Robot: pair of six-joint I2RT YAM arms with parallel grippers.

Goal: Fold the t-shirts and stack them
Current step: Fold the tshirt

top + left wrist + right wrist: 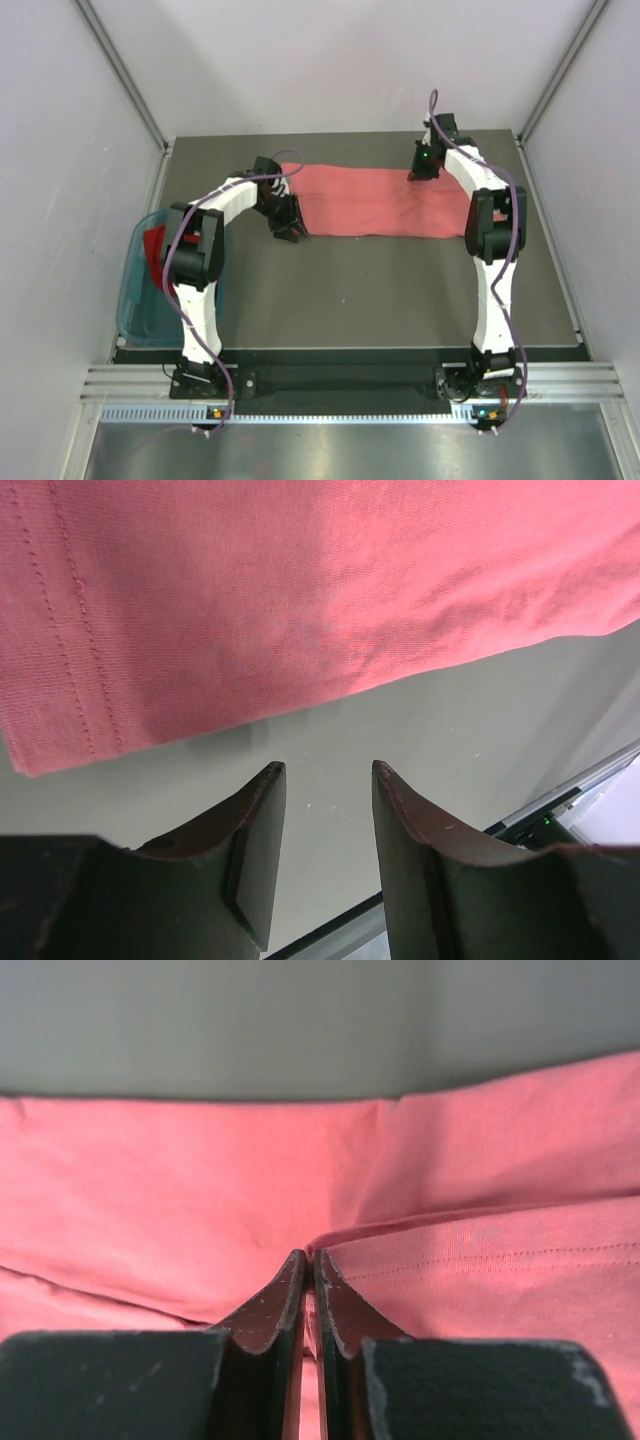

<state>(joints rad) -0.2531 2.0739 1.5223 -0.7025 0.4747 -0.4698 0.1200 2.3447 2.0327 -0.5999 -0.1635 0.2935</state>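
Dark desk carries a pink shirt across the upper middle; left end effector apart beside it, right end effector seemingly clamped on its fold.

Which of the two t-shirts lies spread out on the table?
The salmon-pink t-shirt; the dark red t-shirt sits bunched in the teal basket.

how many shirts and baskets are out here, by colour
pink shirt: 1
red shirt: 1
teal basket: 1
total: 3
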